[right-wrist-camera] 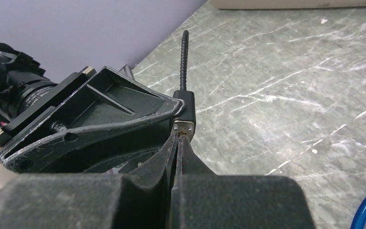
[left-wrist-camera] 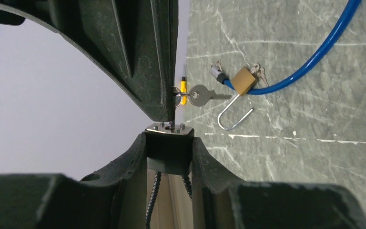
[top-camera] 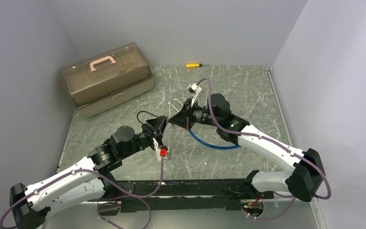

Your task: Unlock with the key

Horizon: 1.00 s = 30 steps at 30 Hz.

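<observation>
The left gripper (left-wrist-camera: pixel 169 146) is clamped on the black lock (right-wrist-camera: pixel 187 108), a small block-shaped body with a metal face and a black braided cable (right-wrist-camera: pixel 185 57) running out of its back. It holds the lock in the air over the middle of the grey marbled table (top-camera: pixel 228 90).

The right gripper (right-wrist-camera: pixel 178 143) comes in from the right with its jaws pressed together on the key (left-wrist-camera: pixel 172 125). Only a thin dark shank shows between the fingertips and the lock's metal face. A ring carrying a spare silver key (left-wrist-camera: pixel 201 94) hangs out beside the right fingers.

The key appears to be seated in the keyway, so fetching and inserting look done. Whether it has been turned cannot be told, and nothing on the black lock looks released, so the turn and the opening likely remain.

On the table to the right lies a brass padlock (left-wrist-camera: pixel 243 80) on top of a blue cable (left-wrist-camera: pixel 314 59). Its steel shackle (left-wrist-camera: pixel 233 117) is already swung open and its own keys lie beside it. A translucent brown toolbox (top-camera: pixel 106 76) with a pink handle sits far left, and a yellow-handled screwdriver (top-camera: pixel 193 65) lies at the far edge.
</observation>
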Each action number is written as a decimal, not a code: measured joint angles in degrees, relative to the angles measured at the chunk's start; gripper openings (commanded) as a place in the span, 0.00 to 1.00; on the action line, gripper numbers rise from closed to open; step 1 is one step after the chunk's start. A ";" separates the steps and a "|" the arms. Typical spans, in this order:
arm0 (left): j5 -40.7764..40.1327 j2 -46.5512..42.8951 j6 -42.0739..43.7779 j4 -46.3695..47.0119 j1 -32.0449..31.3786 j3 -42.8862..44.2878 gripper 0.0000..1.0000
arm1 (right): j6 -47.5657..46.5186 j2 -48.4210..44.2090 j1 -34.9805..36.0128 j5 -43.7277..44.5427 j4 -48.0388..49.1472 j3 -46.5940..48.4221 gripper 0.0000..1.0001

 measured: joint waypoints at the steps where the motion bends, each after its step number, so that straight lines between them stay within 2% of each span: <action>1: -0.55 0.42 -0.07 -0.17 -0.02 0.20 0.00 | 0.04 0.28 0.00 0.24 0.04 0.00 0.00; 9: -4.28 3.63 -1.53 -3.78 -0.61 4.07 0.00 | 0.02 1.18 -0.17 1.29 1.66 0.00 0.00; 19: -4.70 4.22 -9.20 -10.43 -0.66 9.22 0.00 | 1.11 1.55 -0.46 -0.94 4.68 0.00 0.00; 30: -6.21 7.28 -12.15 -14.47 -0.66 12.11 0.00 | 2.82 3.21 -1.16 -1.77 4.96 0.02 0.00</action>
